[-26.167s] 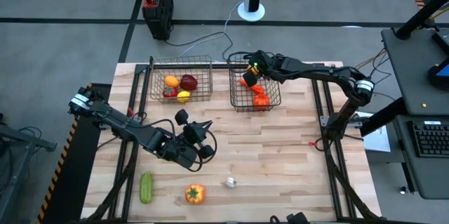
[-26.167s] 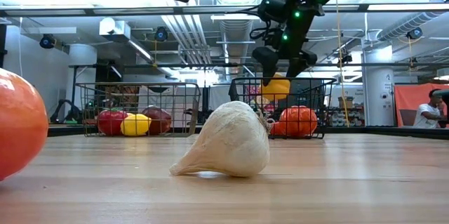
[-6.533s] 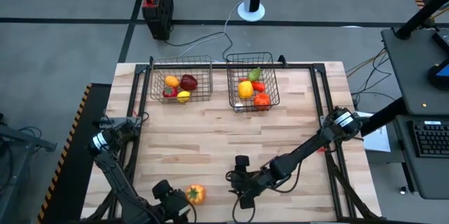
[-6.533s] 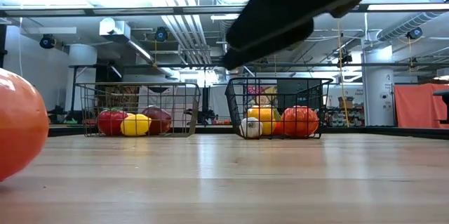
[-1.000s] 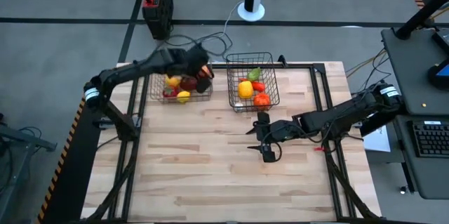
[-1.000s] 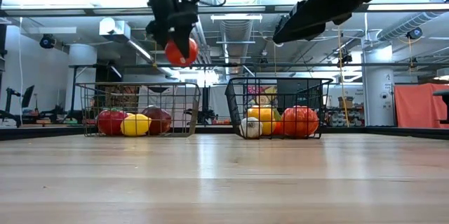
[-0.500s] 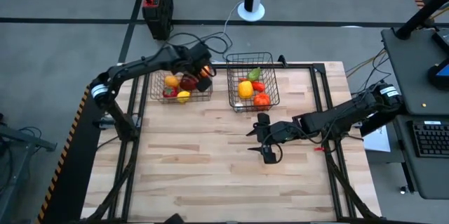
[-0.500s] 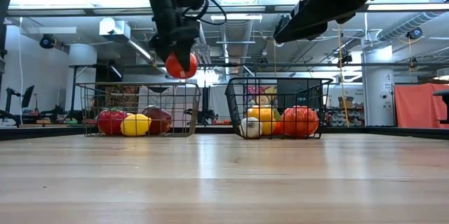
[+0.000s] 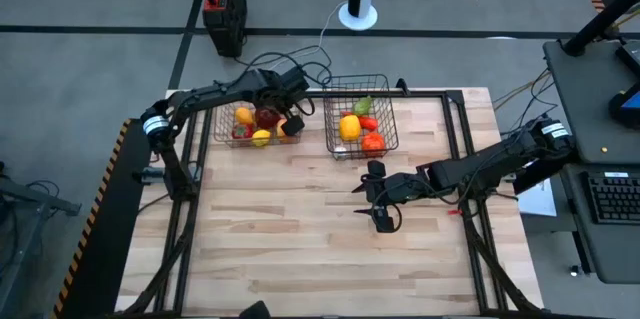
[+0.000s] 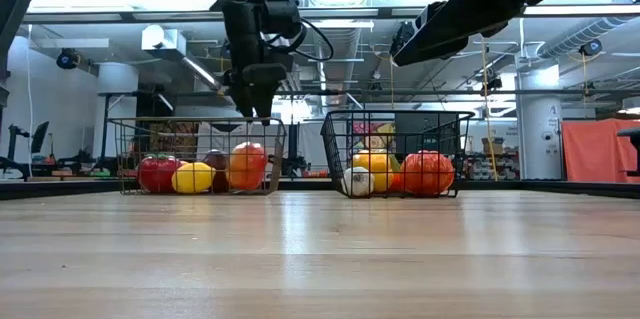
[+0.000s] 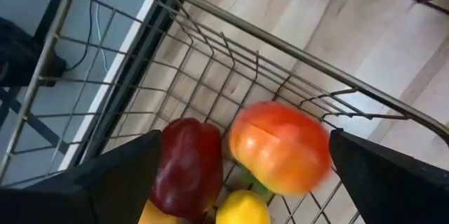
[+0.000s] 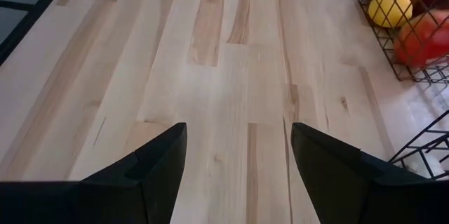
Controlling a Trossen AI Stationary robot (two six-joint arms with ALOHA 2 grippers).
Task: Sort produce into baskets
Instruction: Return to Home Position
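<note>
1. The front of the table [image 9: 300, 259] lies bare, so nothing near is left to sort; the job now, I judge, is only to bring both arms home
2. The right claw [image 9: 368, 197] hangs over the middle of the table, fingers partly open and empty; it can draw back toward its own side with nothing beneath it, minding only the right basket [image 9: 360, 77] beyond it
3. Farther back, the left claw [image 10: 257, 111] stands just above the left basket [image 9: 255, 83], fingers wide apart, holding nothing
4. The tomato [image 11: 280, 147] is in that basket, beside the apple [image 11: 186, 168] and lemon [image 11: 242, 208]
5. This arm should rise straight up first, until its fingers clear the wire rim, and only then swing back; a sideways pull at this height could catch the rim and drag or tip the basket
</note>
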